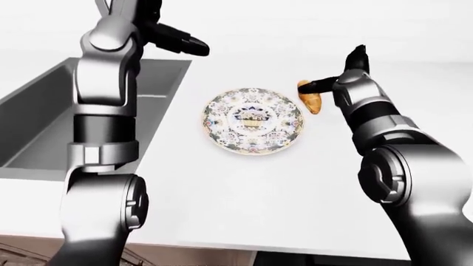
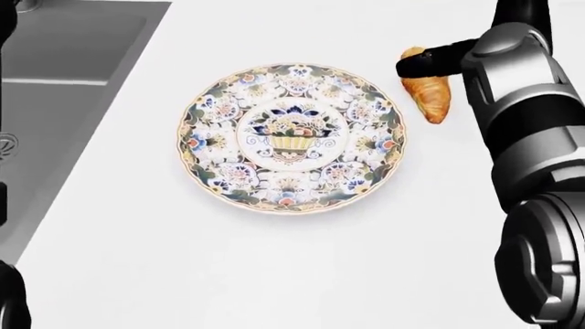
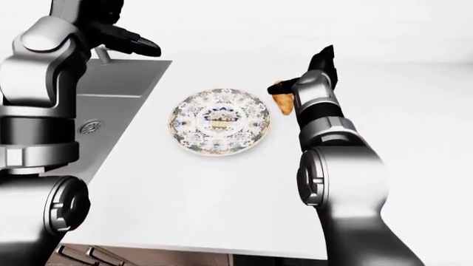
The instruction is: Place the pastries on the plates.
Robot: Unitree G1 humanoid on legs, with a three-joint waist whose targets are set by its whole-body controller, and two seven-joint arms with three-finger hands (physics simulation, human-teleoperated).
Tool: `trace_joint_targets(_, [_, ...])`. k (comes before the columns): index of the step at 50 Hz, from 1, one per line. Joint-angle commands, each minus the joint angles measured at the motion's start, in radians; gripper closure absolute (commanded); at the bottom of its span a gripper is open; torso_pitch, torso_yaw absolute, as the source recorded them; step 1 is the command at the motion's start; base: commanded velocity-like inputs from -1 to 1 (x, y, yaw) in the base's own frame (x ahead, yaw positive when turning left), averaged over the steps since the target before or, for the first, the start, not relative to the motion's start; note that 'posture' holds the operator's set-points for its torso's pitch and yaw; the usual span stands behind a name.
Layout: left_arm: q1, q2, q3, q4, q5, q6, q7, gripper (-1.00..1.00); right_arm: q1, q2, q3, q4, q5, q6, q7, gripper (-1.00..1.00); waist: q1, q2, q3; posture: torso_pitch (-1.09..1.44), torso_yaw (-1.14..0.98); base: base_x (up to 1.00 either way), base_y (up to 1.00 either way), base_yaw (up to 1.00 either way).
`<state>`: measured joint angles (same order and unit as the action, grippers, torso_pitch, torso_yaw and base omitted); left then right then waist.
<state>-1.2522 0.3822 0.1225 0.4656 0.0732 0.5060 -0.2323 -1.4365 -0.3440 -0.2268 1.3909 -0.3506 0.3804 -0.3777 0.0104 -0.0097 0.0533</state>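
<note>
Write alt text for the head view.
A black finger of the robot's right hand reaches across the top of a croissant lying on a white counter, just right of an empty floral plate. A grey sink fills the upper left corner.
</note>
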Motion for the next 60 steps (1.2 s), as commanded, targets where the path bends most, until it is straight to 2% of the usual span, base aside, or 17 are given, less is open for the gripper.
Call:
trace_joint_targets(1, [-0.042, 0.013, 0.008, -0.032, 0.001, -0.029, 0.003, -1.0, -0.05, -0.012, 0.001, -0.043, 0.003, -0.027, -0.034, -1.0, 0.001, -0.001, -0.035, 0.02, 0.0, 0.0, 0.0, 0.0])
trace_joint_targets(20, [-0.034, 0.028, 0.013, -0.076, -0.006, -0.015, -0.02, -1.0, -0.066, 0.009, 0.019, -0.035, -0.04, 0.037, -0.007, -1.0, 0.0, -0.001, -0.018, 0.05, 0.0, 0.0, 0.0, 0.0])
trace_joint_targets(27, [-0.126, 0.052, 0.002, -0.006, 0.014, -0.025, -0.054, -1.0, -0.055, 0.008, 0.016, -0.035, -0.053, 0.043, -0.007, -1.0, 0.001, -0.003, -0.008, 0.06, 0.0, 0.0, 0.0, 0.0])
trace_joint_targets(35, [-0.229, 0.05, -0.006, 0.162, 0.042, -0.112, -0.072, -1.0, -0.05, 0.01, 0.015, -0.034, -0.059, 0.047, -0.002, -1.0, 0.003, -0.006, 0.005, 0.08, 0.0, 0.0, 0.0, 0.0])
trace_joint_targets(48, [-0.237, 0.046, -0.005, 0.166, 0.057, -0.122, -0.094, -1.0, -0.054, 0.012, 0.023, -0.032, -0.085, 0.063, 0.013, -1.0, 0.0, -0.006, 0.026, 0.11, 0.0, 0.0, 0.0, 0.0])
trace_joint_targets(60, [-0.252, 0.048, -0.003, 0.152, 0.065, -0.106, -0.108, -1.0, -0.062, 0.017, 0.024, -0.032, -0.103, 0.06, 0.015, -1.0, -0.001, -0.005, 0.053, 0.16, 0.0, 0.0, 0.0, 0.0])
